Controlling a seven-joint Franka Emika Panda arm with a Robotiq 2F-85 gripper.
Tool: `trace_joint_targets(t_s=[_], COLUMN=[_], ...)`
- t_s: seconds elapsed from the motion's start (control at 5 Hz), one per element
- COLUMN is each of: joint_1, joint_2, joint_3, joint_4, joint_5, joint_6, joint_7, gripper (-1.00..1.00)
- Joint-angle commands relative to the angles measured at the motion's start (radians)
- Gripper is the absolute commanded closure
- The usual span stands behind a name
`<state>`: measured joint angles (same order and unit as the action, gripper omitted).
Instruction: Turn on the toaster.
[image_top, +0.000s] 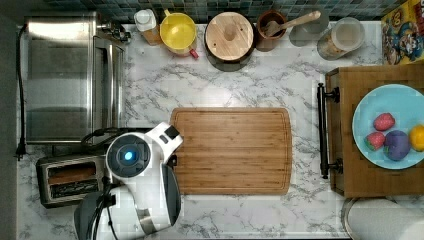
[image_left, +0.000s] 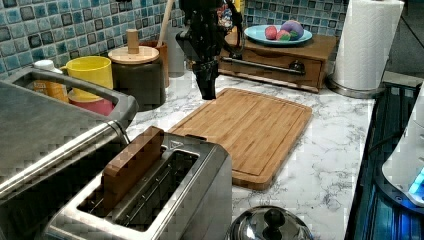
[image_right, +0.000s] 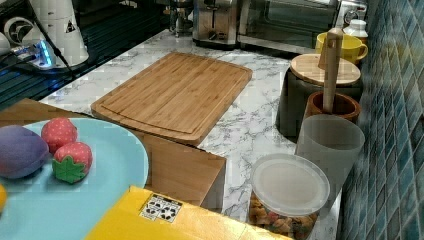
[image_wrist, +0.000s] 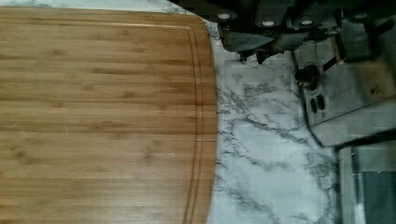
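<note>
The toaster is a small steel two-slot one at the counter's front corner, at the top view's lower left. A brown slice stands in one of its slots. Its end panel carries a black knob. My gripper hangs over the marble between the cutting board and that end panel, apart from both. Its fingers stand together with nothing held. In the left view the gripper points down at the board's far corner. In the right view the toaster stands far back.
A large steel toaster oven stands just behind the toaster. Along the tiled wall are a yellow cup, a wood-lidded jar and canisters. A wooden box holds a blue plate with toy fruit. A pot lid lies beside the toaster.
</note>
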<state>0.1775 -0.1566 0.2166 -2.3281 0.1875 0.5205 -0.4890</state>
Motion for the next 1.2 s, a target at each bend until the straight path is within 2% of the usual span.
trace_joint_targets(t_s=[0.2,0.4,0.6,0.8,1.2], joint_1=[0.069,0.164,0.134,0.158,0.133], joint_2=[-0.081,-0.086,-0.099,-0.099,-0.026], joint_3=[-0.006,-0.046,0.003,0.001,0.011], joint_4=[-0.04,-0.054,-0.058,-0.061,-0.035], joint_5=[0.136,0.167,0.222,0.216,0.139], joint_6=[0.021,0.052,0.07,0.107,0.126], joint_7=[-0.168,-0.17,-0.162,-0.113,-0.042], gripper=[1.0,1.0,1.0,1.0,1.0])
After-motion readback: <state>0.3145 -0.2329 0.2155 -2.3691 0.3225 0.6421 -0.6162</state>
